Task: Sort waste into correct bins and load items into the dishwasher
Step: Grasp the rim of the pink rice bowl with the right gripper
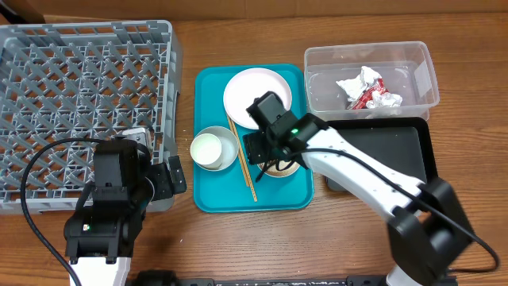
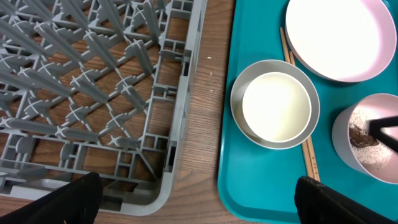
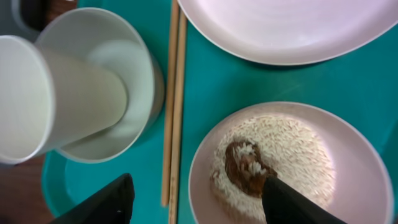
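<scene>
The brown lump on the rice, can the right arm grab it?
Probably yes. The brown lump lies uncovered on the rice, and the right arm has its jaws open right above it, one tip beside it.

Between the fingers of my right end effector (image 3: 199,182) lie both the chopsticks (image 3: 174,112) and the near rim of the rice bowl (image 3: 354,168), so there is little free room there. The cup (image 3: 56,106) stands tall just left of the chopsticks. At left, I have only a narrow strip of worktop (image 2: 202,93) between the rack (image 2: 177,118) and the teal tray (image 2: 227,155).
</scene>
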Controlling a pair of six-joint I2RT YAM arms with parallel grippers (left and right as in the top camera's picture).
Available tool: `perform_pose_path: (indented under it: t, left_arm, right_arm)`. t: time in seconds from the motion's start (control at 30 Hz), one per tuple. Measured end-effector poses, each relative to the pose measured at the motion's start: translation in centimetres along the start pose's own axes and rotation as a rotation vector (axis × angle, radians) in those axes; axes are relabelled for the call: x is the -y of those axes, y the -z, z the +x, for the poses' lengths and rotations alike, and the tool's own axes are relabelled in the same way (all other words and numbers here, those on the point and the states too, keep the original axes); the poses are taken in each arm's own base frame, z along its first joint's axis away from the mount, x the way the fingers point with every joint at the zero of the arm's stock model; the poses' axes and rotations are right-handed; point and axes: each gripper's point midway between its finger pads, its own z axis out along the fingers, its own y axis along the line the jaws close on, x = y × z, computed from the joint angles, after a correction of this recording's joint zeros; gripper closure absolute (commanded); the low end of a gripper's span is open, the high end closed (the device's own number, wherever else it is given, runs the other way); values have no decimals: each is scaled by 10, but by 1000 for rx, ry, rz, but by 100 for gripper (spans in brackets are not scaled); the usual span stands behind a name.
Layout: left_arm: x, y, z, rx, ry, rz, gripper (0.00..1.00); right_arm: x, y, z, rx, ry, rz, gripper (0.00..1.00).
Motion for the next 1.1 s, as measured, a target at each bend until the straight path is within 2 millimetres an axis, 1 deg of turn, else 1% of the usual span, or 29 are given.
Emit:
perform_pose_path:
  t: [0.1, 0.17, 0.27, 0.37, 0.4, 0.5, 0.53, 0.6, 0.7, 0.73, 0.8, 0.9, 1.03, 1.1]
  left_arm:
    - [0, 0, 0, 0, 0, 0, 0]
    - [0, 0, 0, 0, 0, 0, 0]
    - [0, 0, 0, 0, 0, 0, 0]
    - [0, 0, 0, 0, 0, 0, 0]
    - [0, 0, 0, 0, 0, 0, 0]
    - [0, 0, 0, 0, 0, 0, 0]
    - [0, 0, 0, 0, 0, 0, 0]
    - [0, 0, 0, 0, 0, 0, 0]
    - [0, 0, 0, 0, 0, 0, 0]
    - [0, 0, 0, 0, 0, 0, 0]
    - [0, 0, 0, 0, 0, 0, 0]
    - [0, 0, 0, -1, 0, 0, 0]
    - [0, 0, 0, -1, 0, 0, 0]
    - [0, 0, 0, -1, 0, -1, 0]
  right_arm:
    - [2, -17, 2, -15, -15, 8, 41]
    - [2, -22, 1, -14, -23, 8, 45]
    - [2, -26, 0, -11, -40, 6, 46]
    - [4, -33, 4, -26, -63, 13, 47]
    - [4, -38, 7, -44, -70, 14, 48]
    - [7, -48, 12, -67, -83, 22, 53]
    - [7, -50, 13, -70, -83, 24, 57]
    - [8, -51, 14, -74, -96, 25, 64]
    - [8, -50, 18, -87, -107, 26, 69]
    - [8, -50, 18, -90, -109, 27, 75]
    - [8, -50, 20, -98, -115, 26, 80]
    - [10, -49, 27, -125, -117, 36, 80]
    - [18, -46, 43, -191, -121, 73, 81]
    - [21, -45, 50, -218, -124, 89, 83]
